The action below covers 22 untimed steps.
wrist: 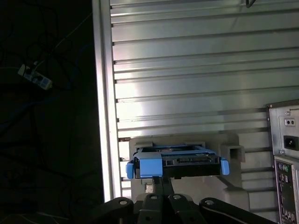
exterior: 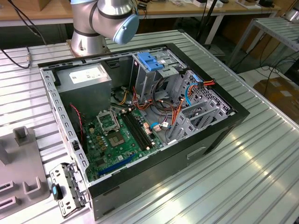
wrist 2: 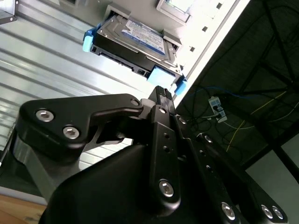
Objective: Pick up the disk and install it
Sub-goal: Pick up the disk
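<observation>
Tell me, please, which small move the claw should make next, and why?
Probably open the claw and ease it down to the disk: it lies in its grey holder on the table, apparently not gripped yet, and the claw sits just before the end of its blue frame.

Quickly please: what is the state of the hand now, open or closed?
Hand: closed; it is right by the blue end of the disk.
</observation>
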Each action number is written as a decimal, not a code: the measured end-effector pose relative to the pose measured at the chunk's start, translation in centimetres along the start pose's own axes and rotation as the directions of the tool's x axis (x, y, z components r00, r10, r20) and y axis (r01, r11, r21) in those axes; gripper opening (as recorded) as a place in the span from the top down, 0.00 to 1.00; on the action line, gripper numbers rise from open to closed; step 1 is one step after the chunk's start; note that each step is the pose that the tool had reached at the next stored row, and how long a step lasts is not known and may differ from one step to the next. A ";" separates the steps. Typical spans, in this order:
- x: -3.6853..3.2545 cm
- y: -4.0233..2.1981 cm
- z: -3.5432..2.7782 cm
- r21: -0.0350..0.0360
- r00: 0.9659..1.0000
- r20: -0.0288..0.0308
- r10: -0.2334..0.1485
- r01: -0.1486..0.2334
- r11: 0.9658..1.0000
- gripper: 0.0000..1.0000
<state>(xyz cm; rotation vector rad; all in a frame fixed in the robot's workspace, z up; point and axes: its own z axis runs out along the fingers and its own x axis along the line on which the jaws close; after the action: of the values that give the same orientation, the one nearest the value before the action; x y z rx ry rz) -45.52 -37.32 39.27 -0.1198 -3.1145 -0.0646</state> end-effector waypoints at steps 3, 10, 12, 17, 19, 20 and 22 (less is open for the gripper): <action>0.00 0.00 0.01 0.000 1.000 -0.001 -0.021 0.021 1.000 0.89; 0.00 0.00 0.00 0.003 0.991 -0.006 -0.132 0.132 0.991 0.89; 0.00 0.00 0.00 0.004 0.985 -0.007 -0.171 0.171 0.985 0.89; 0.00 0.00 0.00 0.005 0.964 -0.012 -0.266 0.266 0.964 0.89; 0.00 0.00 0.00 0.006 0.956 -0.013 -0.293 0.293 0.956 0.89; 0.00 0.00 0.00 0.006 0.950 -0.014 -0.312 0.313 0.950 0.89; 0.00 0.00 0.00 0.006 0.937 -0.016 -0.349 0.349 0.937 0.89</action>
<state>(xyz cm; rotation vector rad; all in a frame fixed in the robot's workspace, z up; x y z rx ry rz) -45.52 -37.32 39.27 0.4344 -3.0795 -0.0568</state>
